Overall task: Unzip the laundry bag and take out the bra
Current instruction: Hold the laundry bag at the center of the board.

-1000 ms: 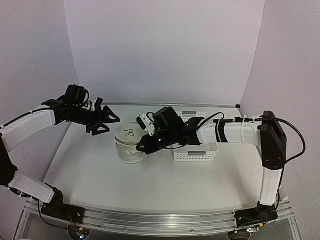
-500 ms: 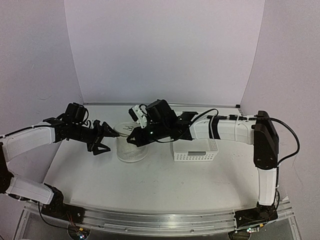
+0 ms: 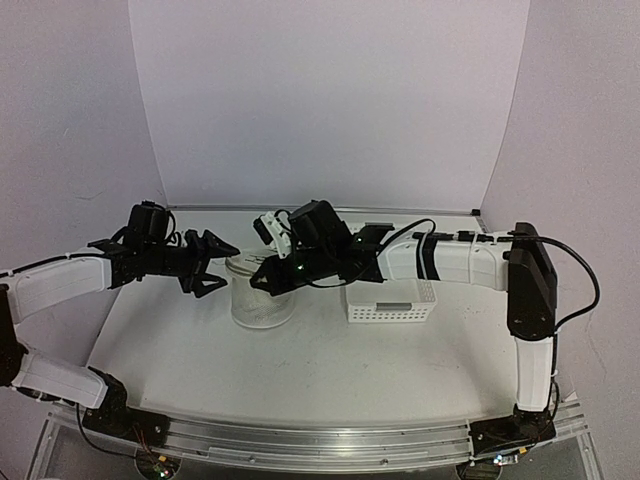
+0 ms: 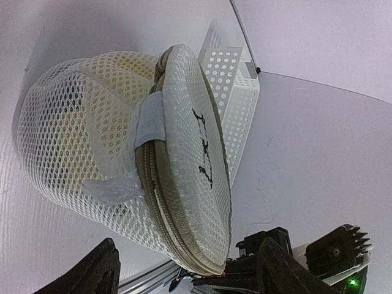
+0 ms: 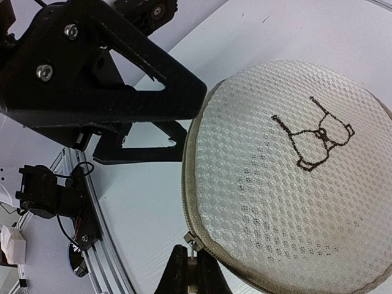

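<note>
Right gripper (image 5: pixel 192 272) pinches the zip pull (image 5: pixel 193 247) at laundry bag (image 5: pixel 288 202) rim; left gripper (image 3: pixel 226 268) gapes beside it

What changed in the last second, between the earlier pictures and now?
The right claw, shut on the zip pull, swung left over the bag; the bag now stands narrower and taller. The left claw, open, dropped a little, closer to the bag. The basket stayed put.
</note>
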Action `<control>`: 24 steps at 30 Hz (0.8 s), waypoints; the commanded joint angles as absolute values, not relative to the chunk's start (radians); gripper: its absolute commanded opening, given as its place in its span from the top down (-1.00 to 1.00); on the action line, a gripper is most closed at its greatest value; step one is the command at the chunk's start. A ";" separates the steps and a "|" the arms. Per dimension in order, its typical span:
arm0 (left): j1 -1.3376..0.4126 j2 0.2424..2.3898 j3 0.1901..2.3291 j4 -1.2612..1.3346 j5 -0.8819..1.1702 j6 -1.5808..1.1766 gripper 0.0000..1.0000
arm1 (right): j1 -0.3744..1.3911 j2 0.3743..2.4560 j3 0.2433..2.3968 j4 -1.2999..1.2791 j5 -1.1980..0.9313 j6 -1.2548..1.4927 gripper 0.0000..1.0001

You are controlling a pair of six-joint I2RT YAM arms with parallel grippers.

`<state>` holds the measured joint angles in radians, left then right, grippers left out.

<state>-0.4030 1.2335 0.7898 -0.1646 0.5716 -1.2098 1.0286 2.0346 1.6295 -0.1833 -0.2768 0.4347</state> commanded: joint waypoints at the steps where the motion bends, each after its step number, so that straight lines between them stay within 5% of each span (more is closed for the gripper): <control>1: -0.403 1.259 0.792 -0.091 0.568 -1.234 -0.49 | 1.034 2.029 1.630 -0.154 -0.281 0.431 1.00; 11: -0.411 1.342 0.818 -0.041 0.590 -1.232 -0.01 | 1.035 2.013 1.609 -0.153 -0.282 0.411 1.00; 21: -0.413 1.358 0.833 -0.029 0.614 -1.209 0.99 | 1.035 1.975 1.532 -0.152 -0.262 0.398 1.00; 24: -0.413 1.356 0.839 -0.030 0.624 -1.187 1.00 | 1.035 1.951 1.484 -0.150 -0.252 0.393 1.00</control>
<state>-0.4129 1.3628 0.7921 -0.0708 0.6014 -1.2213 1.0286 2.0327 1.5330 -0.1726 -0.2722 0.4114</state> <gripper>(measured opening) 0.036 0.047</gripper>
